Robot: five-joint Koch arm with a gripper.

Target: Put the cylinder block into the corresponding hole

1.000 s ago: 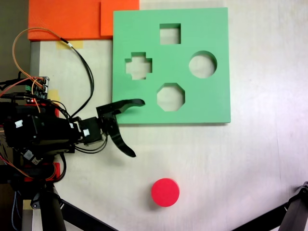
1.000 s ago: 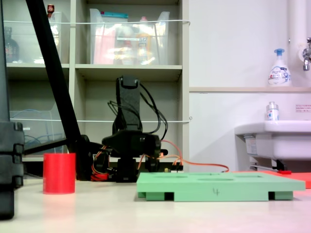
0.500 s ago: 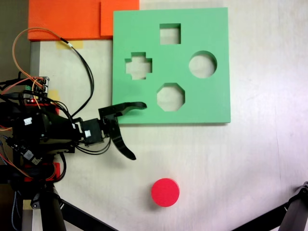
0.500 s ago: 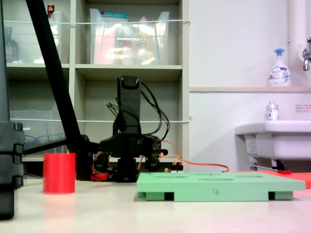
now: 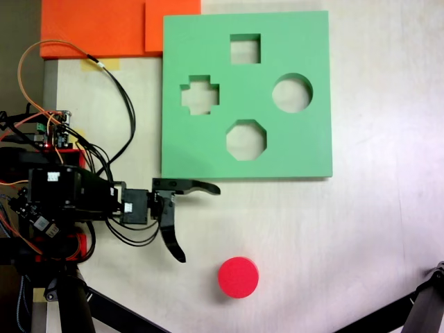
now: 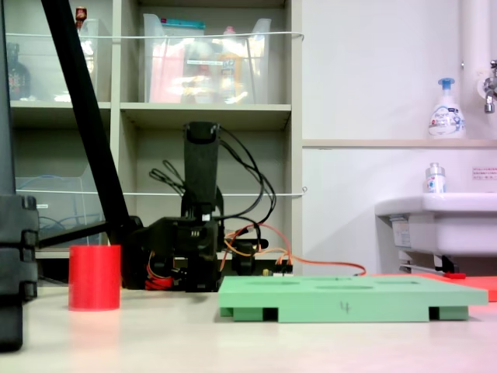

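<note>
The red cylinder block (image 5: pixel 238 277) stands upright on the pale table, below the green foam board (image 5: pixel 305 146); from the side it rises at the left (image 6: pixel 94 277). The hole (image 5: pixel 291 93) is the round cutout on the board's right half, with nothing in it. My gripper (image 5: pixel 199 223) is open, one finger (image 5: pixel 196 185) along the board's lower edge and the other finger (image 5: pixel 173 243) pointing down. It sits left of and above the cylinder, apart from it. In the side view the gripper (image 6: pixel 190 237) is low, left of the board (image 6: pixel 349 298), its jaws not distinguishable.
The board also has a square cutout (image 5: pixel 245 48), a cross cutout (image 5: pixel 200 95) and an octagonal cutout (image 5: pixel 245 139). Orange foam sheets (image 5: pixel 104 28) lie at the top left. Black tripod legs (image 5: pixel 423 305) enter at the bottom corners. Shelves (image 6: pixel 155 116) and a sink (image 6: pixel 439 225) stand behind.
The arm has swung the open gripper downward in the top-down view, off the board's lower left corner and closer to the red cylinder. The cylinder and board have not moved.
</note>
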